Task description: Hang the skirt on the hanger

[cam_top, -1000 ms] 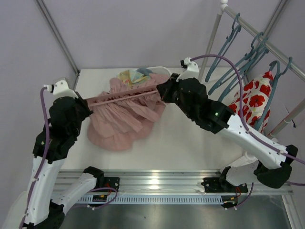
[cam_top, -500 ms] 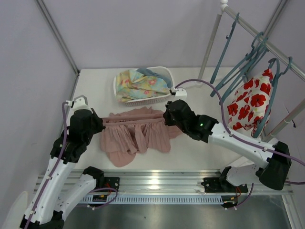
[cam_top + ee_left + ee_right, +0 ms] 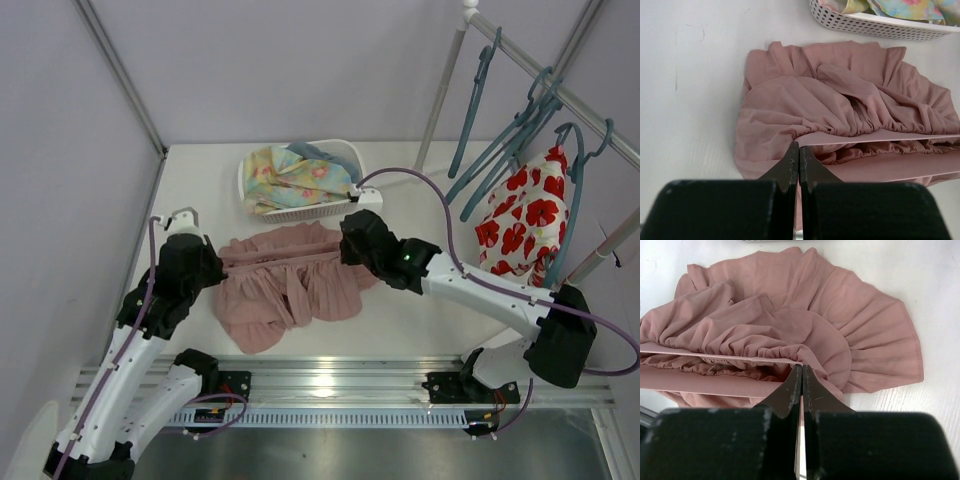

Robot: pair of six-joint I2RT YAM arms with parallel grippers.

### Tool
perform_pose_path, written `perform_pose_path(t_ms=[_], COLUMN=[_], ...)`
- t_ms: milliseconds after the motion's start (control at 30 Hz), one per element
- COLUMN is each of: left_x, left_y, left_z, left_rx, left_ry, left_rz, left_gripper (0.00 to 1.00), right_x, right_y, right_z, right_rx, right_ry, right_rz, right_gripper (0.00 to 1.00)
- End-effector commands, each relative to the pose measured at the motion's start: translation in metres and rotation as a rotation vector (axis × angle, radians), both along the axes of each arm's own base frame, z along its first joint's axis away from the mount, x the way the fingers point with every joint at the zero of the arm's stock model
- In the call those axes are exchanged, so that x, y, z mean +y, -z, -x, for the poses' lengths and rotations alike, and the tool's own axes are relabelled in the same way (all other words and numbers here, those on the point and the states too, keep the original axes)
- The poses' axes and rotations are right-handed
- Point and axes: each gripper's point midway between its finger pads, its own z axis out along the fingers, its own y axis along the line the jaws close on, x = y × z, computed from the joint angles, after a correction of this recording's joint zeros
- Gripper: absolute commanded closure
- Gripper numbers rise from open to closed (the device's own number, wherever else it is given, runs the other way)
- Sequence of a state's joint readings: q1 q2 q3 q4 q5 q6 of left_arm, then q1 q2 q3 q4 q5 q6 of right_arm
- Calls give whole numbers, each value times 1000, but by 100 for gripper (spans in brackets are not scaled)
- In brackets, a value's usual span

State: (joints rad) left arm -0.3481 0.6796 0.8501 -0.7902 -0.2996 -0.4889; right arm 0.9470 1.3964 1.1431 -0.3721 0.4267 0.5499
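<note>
L jaws & R jaws each pinch skirt (image 3: 290,295) waistband end.

The skirt (image 3: 290,285) is soft matt cloth, the table (image 3: 690,100) smooth white, the basket (image 3: 890,27) perforated plastic.

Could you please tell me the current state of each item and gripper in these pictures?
Dusty-pink ruffled fabric skirt: resting on the table, waistband stretched between both grippers.
Left gripper: shut on one waistband end.
Right gripper: shut on the other end.
White perforated plastic basket: upright, holding a pastel floral cloth.
Slim teal plastic hangers: hanging on the rail, bare.
White cloth with red flowers: hanging from one more such hanger.
</note>
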Motion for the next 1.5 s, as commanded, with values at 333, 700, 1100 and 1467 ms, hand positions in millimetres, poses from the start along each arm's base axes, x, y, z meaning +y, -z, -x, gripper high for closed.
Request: perform_pose_path(t_ms=[333,700,1100,1467], left_x=[4,-3,-9,0], left_y=[-15,-27,-19,-21], left_z=[-8,-9,-14,-4], left_rx=[-63,-102,-104,-126], left_ry=[24,68,104,74], left_rz=[-42,-25,-27,-35], left_gripper=[100,100,100,100], right_x=[-1,-58,-147,-189], right_y=[-118,-294,-338,-268], right_z=[-38,-105,-101,-135], right_rx=[-184,-531,-611,-371], right_ry=[-6,458,722,625], right_rz=[98,263,445,206], right_gripper=[15,1,1,4])
